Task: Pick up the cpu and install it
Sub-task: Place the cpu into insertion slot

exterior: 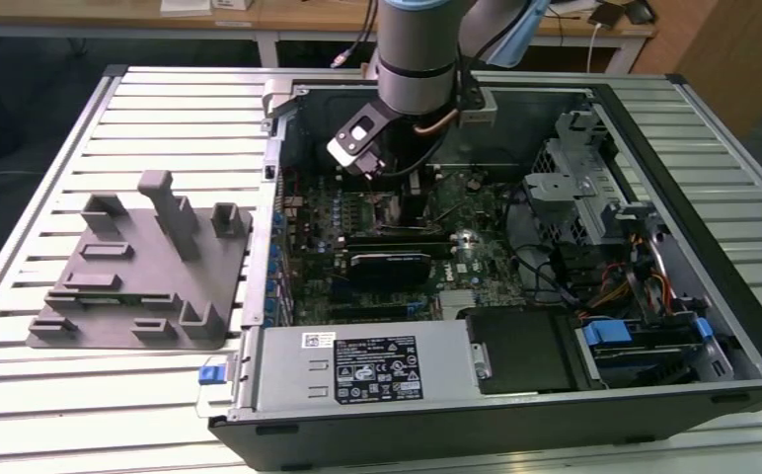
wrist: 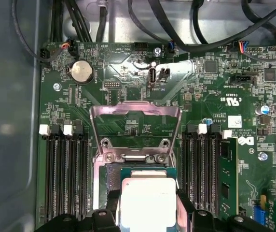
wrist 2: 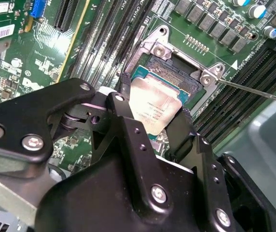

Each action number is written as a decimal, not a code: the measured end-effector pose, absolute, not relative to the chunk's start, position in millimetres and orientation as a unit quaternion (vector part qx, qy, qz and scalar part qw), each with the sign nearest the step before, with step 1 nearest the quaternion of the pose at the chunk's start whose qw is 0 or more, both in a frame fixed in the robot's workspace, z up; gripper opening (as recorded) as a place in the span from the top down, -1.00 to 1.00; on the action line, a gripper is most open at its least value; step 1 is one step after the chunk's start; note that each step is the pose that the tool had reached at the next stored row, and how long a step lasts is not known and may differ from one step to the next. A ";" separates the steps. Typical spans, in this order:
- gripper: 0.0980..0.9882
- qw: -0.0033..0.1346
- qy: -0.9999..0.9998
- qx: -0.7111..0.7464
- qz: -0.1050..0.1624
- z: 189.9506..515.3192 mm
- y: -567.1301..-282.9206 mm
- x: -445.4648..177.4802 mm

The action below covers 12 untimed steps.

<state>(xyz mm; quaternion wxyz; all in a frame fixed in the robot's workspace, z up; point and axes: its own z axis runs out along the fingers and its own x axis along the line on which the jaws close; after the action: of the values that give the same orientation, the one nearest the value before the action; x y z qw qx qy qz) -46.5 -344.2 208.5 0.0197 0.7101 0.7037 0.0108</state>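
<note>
the hand (wrist 2: pixel 153 105) is clamped on the cpu (wrist 2: pixel 150 112), with a black finger (wrist 2: pixel 121 108) pressed against each of two opposite edges. the chip's silver top is turned toward the wrist cameras, and a thin green rim can be seen along one edge. the cpu is held right over the opening of the black socket (wrist 2: pixel 179 72); whether it is already touching the socket cannot be told. in the first wrist view the cpu (wrist: pixel 147 203) is seen between the fingers, just beside the raised metal retention frame (wrist: pixel 135 130), which is swung open. a thin lever (wrist 2: pixel 254 90) is stretched out from one corner of the socket. rows of memory slots (wrist: pixel 61 174) are laid on both sides of the socket on the green motherboard (wrist: pixel 128 63).

in the exterior view the arm (exterior: pixel 415 49) is lowered from 12 o'clock into the open computer case (exterior: pixel 487 420), toward the case's 11 o'clock area. a grey power supply (exterior: pixel 354 367) is mounted at the case's 6 o'clock side. a grey fixture block (exterior: pixel 144 276) is placed at 9 o'clock of the case, near it, on the slatted metal counter (exterior: pixel 52 415).
</note>
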 end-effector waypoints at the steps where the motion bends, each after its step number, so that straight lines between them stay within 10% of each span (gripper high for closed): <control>1: 0.00 0.020 0.704 0.710 0.011 207.7 -343.9 -46.5; 12: 0.00 0.020 0.704 0.710 0.011 202.9 -338.9 -46.9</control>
<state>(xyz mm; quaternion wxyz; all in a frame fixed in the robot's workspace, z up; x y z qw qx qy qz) -46.9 -338.9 202.9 0.0199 0.7101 0.7037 0.0108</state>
